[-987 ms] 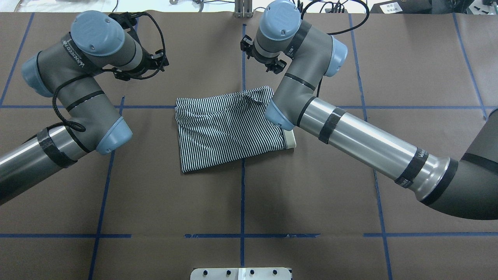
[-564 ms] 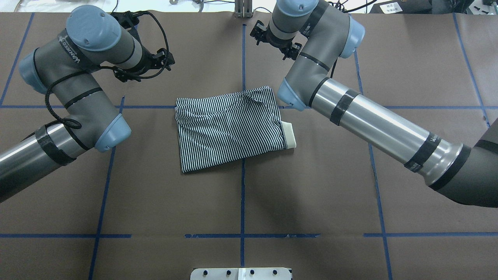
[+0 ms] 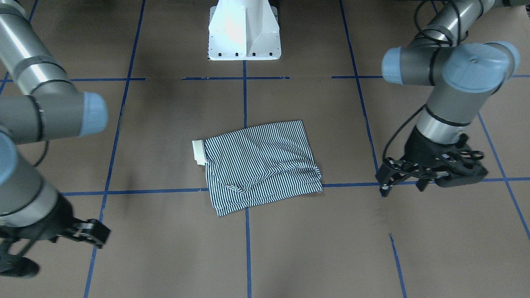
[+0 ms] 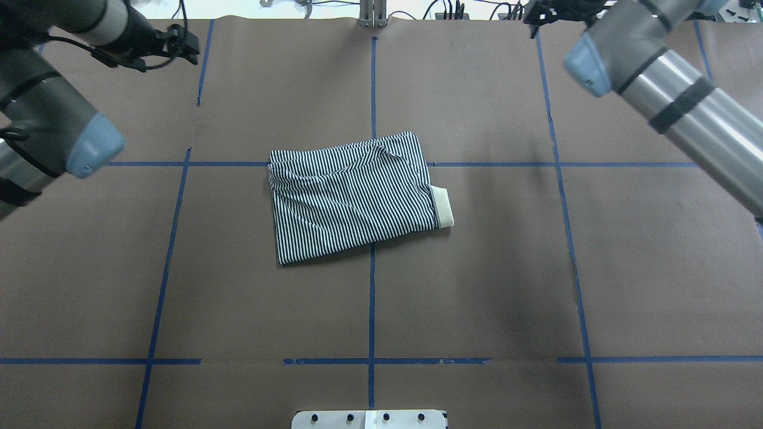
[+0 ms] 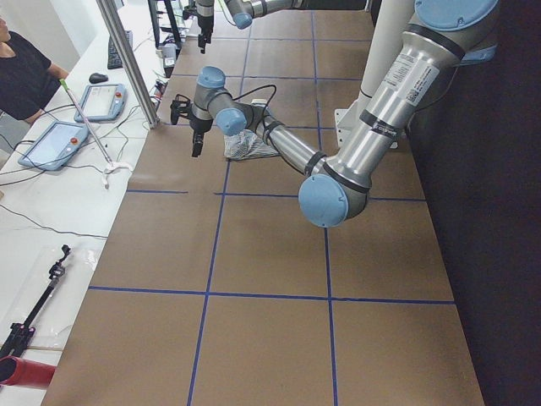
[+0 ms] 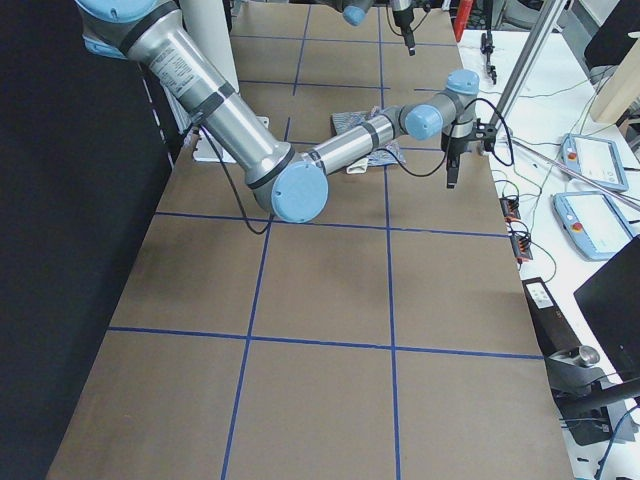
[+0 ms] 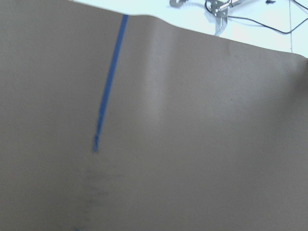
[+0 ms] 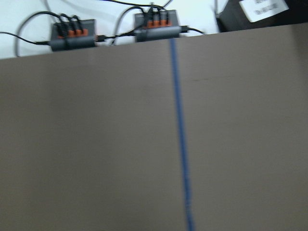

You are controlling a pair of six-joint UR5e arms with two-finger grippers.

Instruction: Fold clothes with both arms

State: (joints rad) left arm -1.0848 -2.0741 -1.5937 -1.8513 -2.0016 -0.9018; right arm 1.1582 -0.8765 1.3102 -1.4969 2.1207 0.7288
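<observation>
Brown counter (image 4: 477,268) holds the folded striped shirt (image 4: 351,196), unmoved; left claw (image 3: 402,187), seemingly spread wide, and right claw (image 4: 554,11), also spread wide, have swung outward from it.

— Where's the shirt (image 4: 351,196) lying?
— In the middle of the tabletop (image 4: 477,286), flat, right over a crossing of two taped lines (image 4: 372,298). Its collar (image 4: 442,205) sticks out on the robot's right side.
— And the arms?
— Both are well apart from it. The left end effector (image 3: 402,188) hangs over the far part of the tabletop, off to the robot's left of the shirt. The right end effector (image 4: 551,13) is at the far edge on the robot's right, near the cable boxes (image 8: 159,26) that sit just beyond that edge.
— And the pedestal (image 3: 244,33)?
— It stands at the robot's own edge of the tabletop, in line with the shirt.
</observation>
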